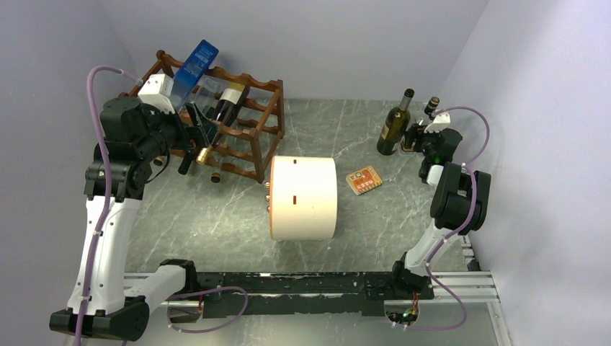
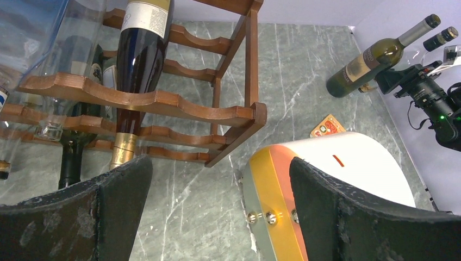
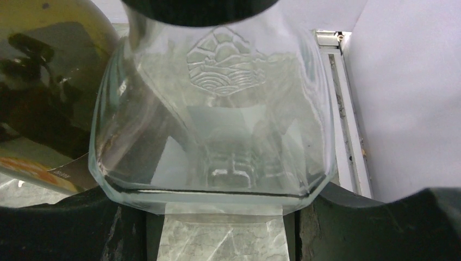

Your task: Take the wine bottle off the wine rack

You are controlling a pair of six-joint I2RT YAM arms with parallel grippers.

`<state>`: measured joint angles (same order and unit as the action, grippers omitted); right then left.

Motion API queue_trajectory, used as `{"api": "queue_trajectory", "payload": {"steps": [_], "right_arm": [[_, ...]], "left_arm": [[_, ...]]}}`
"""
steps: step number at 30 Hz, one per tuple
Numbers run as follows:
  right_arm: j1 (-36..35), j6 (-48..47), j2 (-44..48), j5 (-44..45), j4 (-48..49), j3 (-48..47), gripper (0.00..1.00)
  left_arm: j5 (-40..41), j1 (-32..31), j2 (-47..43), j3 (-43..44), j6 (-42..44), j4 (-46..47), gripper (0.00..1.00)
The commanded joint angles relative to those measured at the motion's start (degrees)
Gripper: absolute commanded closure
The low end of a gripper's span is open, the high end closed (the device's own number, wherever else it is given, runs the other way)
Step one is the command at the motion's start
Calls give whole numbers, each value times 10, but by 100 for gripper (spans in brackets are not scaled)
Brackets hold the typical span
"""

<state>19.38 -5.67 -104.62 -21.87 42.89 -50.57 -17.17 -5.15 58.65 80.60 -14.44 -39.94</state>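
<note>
The reddish-brown wine rack [image 1: 248,133] stands at the back left. A dark wine bottle [image 1: 232,101] with a white label lies on its middle tier, gold-foiled neck [image 2: 124,149] pointing forward and down. My left gripper [image 1: 199,133] hangs open in front of the rack. In the left wrist view, the gripper [image 2: 220,212] is empty and the gold neck sits just outside its left finger [image 2: 117,206]. At the back right, my right gripper [image 3: 223,217] is shut on a clear glass bottle [image 3: 212,109] with a black cap [image 1: 432,107].
A clear bottle with a blue label [image 1: 194,65] sticks out of the rack's top, and another dark bottle [image 2: 73,147] lies lower down. A cream cylinder [image 1: 302,198] lies mid-table beside an orange card [image 1: 364,179]. A green wine bottle [image 1: 395,124] stands beside the right gripper.
</note>
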Motion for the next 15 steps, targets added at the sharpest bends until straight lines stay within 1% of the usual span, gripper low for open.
{"api": "queue_trajectory", "payload": {"steps": [1, 6, 7, 9, 10, 15], "right_arm": [[-2, -7, 31, 27, 57, 0, 50], [-5, 5, 41, 34, 52, 2, 40], [-7, 4, 45, 37, 47, 1, 35], [-10, 0, 56, 42, 33, 0, 19], [-11, -2, 62, 47, 30, 2, 16], [-11, 6, 96, 63, 20, 16, 12]], "left_arm": [[-21, -2, 2, 2, -8, 13, 1], [-18, -2, -7, -8, -14, 8, 0], [-19, -2, -12, -14, -16, 9, 0], [-23, -2, -17, -23, -20, 10, 0], [-26, -2, -17, -26, -20, 9, 0], [-35, -2, -22, -27, -20, 0, 0]]}}
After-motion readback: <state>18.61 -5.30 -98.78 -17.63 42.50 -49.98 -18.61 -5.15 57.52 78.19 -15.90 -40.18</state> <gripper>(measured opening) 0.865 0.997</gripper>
